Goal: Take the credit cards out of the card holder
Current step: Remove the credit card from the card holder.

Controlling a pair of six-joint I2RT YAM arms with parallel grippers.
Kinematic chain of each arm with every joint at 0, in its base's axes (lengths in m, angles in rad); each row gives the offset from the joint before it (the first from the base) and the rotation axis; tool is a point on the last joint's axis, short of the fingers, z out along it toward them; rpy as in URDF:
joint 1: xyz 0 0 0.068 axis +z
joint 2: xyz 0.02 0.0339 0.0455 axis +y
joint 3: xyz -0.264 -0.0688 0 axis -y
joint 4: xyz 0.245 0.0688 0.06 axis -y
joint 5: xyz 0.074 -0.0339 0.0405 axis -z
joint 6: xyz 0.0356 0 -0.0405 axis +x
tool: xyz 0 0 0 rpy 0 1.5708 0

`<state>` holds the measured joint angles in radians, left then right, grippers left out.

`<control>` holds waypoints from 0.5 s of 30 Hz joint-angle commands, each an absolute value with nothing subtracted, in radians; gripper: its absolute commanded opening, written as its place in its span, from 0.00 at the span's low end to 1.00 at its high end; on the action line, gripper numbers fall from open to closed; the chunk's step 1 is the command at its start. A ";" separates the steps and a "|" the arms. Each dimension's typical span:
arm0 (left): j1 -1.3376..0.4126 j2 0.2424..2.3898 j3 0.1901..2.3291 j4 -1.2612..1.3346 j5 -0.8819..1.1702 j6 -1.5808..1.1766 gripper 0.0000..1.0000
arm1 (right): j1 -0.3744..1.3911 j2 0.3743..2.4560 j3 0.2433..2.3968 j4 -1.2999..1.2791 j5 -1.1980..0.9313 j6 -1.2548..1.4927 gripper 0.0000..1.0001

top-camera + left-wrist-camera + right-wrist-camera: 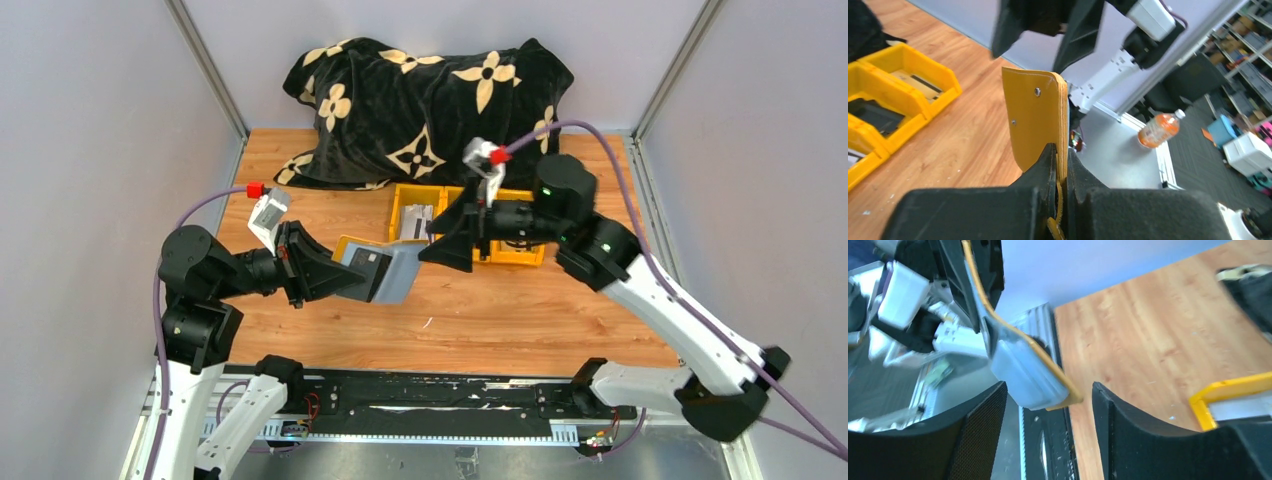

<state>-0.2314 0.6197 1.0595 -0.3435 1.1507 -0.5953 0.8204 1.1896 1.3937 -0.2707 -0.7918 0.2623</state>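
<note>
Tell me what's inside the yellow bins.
The left bin holds pale flat cards. The left wrist view adds a black item in one compartment. The right arm covers most of the right bin, so its contents are hidden.

Up top, the fixed camera hangs high behind the arms' bases, looking down and forward over the whole counter (560, 330), from the left arm (200, 280) and right arm (660, 295) to the blanket (420, 100) at the far wall. Now the left wrist camera: tucked right behind the left pincer (1060, 152), very close, facing across to the right arm and the room past the counter's edge. The right wrist camera looks the opposite way, through the right pincer (1048, 390), back at the left arm. All three views share the card holder (380, 270), and each also catches the yellow bins (520, 255).
</note>
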 commanded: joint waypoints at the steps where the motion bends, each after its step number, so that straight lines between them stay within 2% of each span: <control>1: -0.232 0.602 1.053 -0.317 0.970 -0.583 0.00 | 0.807 1.005 1.276 -0.028 -0.452 0.403 0.68; 5: -0.231 0.600 1.051 -0.330 0.880 -0.567 0.00 | 0.823 0.978 1.187 0.145 -0.523 0.576 0.68; 10: -0.232 0.596 1.028 -0.274 0.875 -0.622 0.00 | 0.946 1.041 1.108 0.376 -0.559 0.722 0.68; 15: -0.232 0.593 1.028 -0.251 0.888 -0.655 0.00 | 1.007 1.125 1.126 0.408 -0.571 0.730 0.68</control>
<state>-0.2314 0.6086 1.0248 -0.3305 0.8955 -0.6186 0.9730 1.1007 1.1259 0.2939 -0.5640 0.6659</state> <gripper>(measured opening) 0.048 0.684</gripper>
